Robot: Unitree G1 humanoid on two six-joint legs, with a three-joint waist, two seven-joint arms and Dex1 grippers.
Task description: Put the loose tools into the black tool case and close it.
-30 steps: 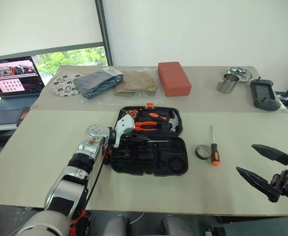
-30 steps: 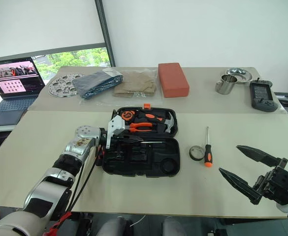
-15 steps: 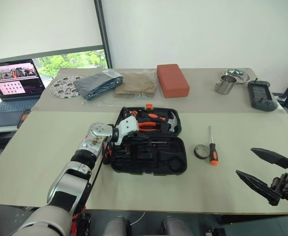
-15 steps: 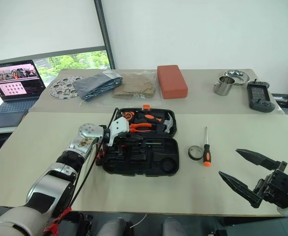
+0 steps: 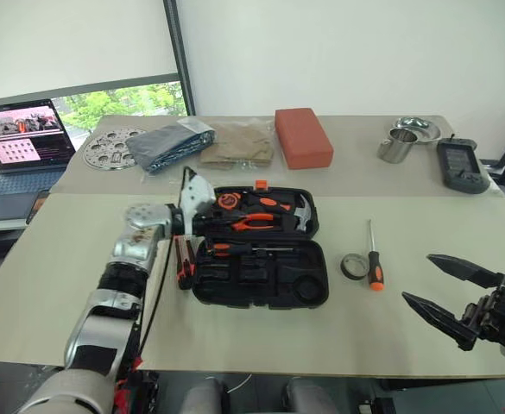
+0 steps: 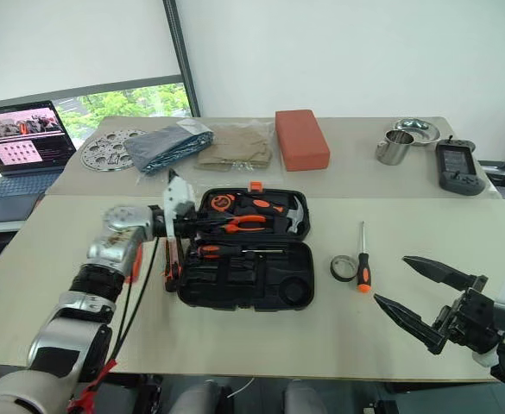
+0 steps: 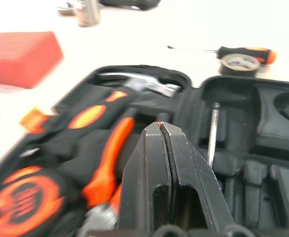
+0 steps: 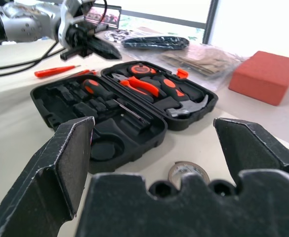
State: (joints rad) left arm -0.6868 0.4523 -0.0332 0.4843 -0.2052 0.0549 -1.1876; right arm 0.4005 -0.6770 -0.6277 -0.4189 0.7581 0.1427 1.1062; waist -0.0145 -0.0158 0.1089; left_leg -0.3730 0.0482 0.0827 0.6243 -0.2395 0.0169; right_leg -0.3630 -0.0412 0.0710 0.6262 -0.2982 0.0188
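Left eye view gives you the black tool case (image 5: 261,259) lying open near the middle of the desk (image 5: 62,259), lid half toward the far side with the orange-handled pliers (image 5: 254,224) and hammer (image 5: 297,210) in their recesses. In the near half you can see 1 long screwdriver (image 5: 250,249) seated in its slot. Just off the case's left edge, 2 thin orange tools (image 5: 181,261) lie on the desk; you cannot tell which they are. Your left end effector (image 5: 207,222) hangs over the case's left part, its fingers pressed together on nothing. To the right of the case, the black tape roll (image 5: 353,266) rests just beside the second long screwdriver (image 5: 374,259). Your right end effector (image 5: 435,289) sits spread wide and empty near the desk's front right, well apart from both
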